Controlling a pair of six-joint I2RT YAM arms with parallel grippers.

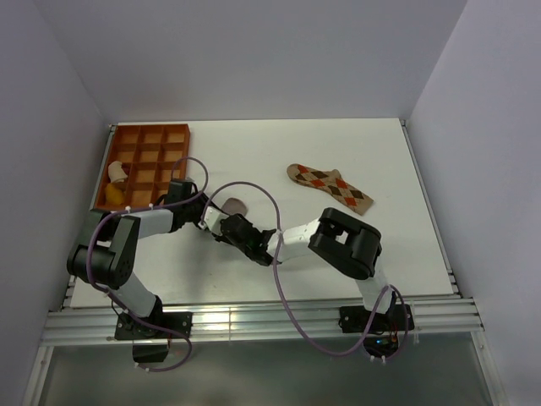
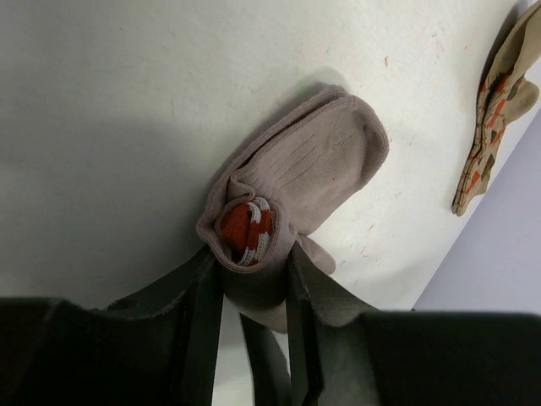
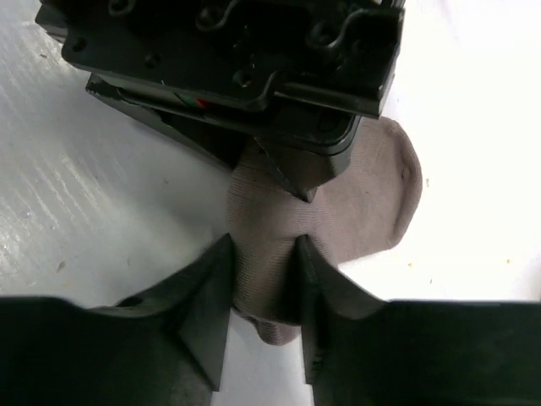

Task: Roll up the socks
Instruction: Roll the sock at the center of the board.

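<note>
The grey-brown sock (image 2: pixel 313 173) lies partly rolled on the white table, its red-and-white striped cuff (image 2: pixel 247 230) tucked inside the roll. My left gripper (image 2: pixel 252 269) is shut on the rolled end. My right gripper (image 3: pixel 264 254) is shut on the same sock (image 3: pixel 363 203) from the opposite side, with the left gripper's body just beyond it. In the top view both grippers meet at the sock (image 1: pixel 235 205) left of centre. The tan argyle sock (image 1: pixel 330 186) lies flat to the right, and shows in the left wrist view (image 2: pixel 494 110).
An orange compartment tray (image 1: pixel 148 161) stands at the back left with small rolled items in its left cells. Purple cables loop over both arms. The table's front rail (image 1: pixel 254 326) runs along the near edge.
</note>
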